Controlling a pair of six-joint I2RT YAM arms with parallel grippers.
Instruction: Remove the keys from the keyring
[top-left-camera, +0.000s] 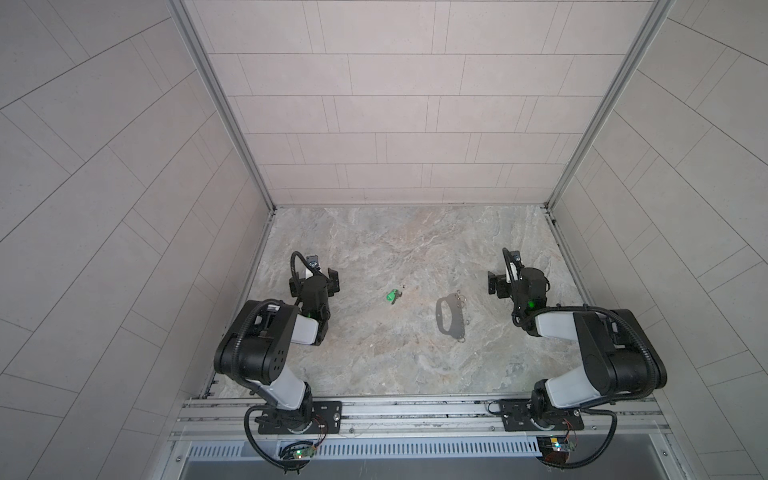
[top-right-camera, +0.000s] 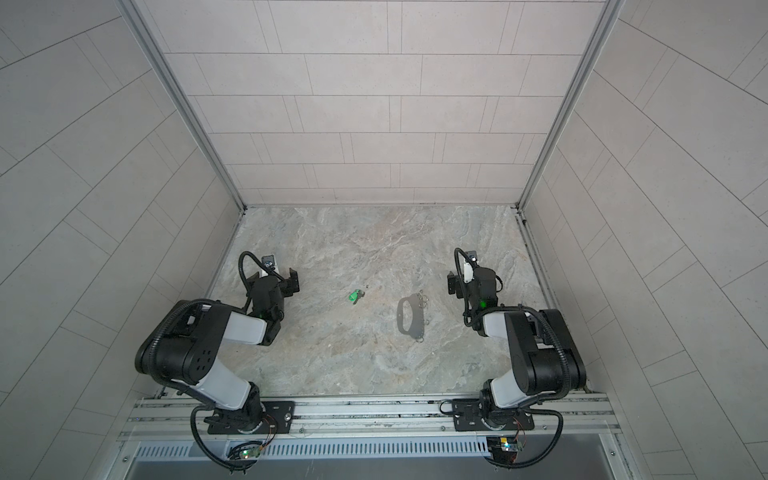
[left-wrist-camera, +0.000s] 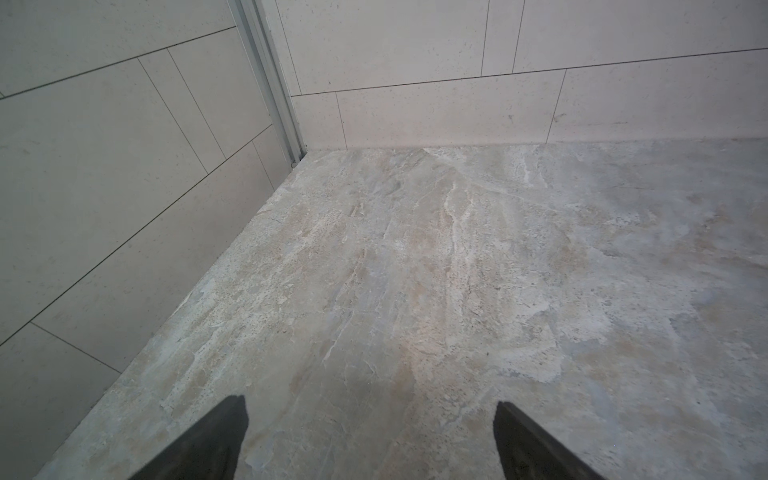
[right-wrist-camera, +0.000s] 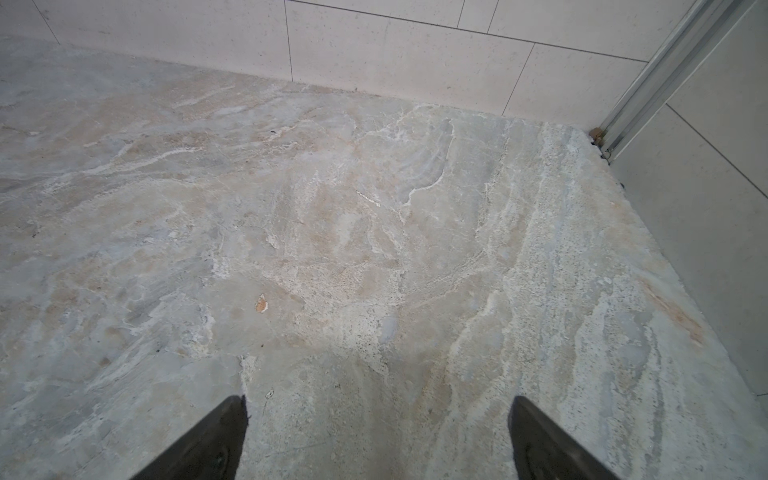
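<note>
In both top views a small bright green key (top-left-camera: 391, 296) (top-right-camera: 354, 296) lies loose on the marble table, to the left of the keyring and apart from it. The keyring (top-left-camera: 455, 323) (top-right-camera: 417, 323) is a flat grey plate with a long slot, lying flat near the middle, with silver wire loops (top-left-camera: 459, 298) along its right edge. My left gripper (top-left-camera: 313, 279) (left-wrist-camera: 371, 401) is open and empty, left of the key. My right gripper (top-left-camera: 515, 281) (right-wrist-camera: 379, 399) is open and empty, right of the keyring. Neither wrist view shows the key or the keyring.
Tiled walls (top-left-camera: 124, 208) close in the table (top-left-camera: 395, 361) on the left, back and right, with metal corner posts (left-wrist-camera: 270, 83) (right-wrist-camera: 648, 83). A rail (top-left-camera: 395, 409) carrying both arm bases runs along the front edge. A tiny dark speck (top-left-camera: 405, 286) lies beside the key.
</note>
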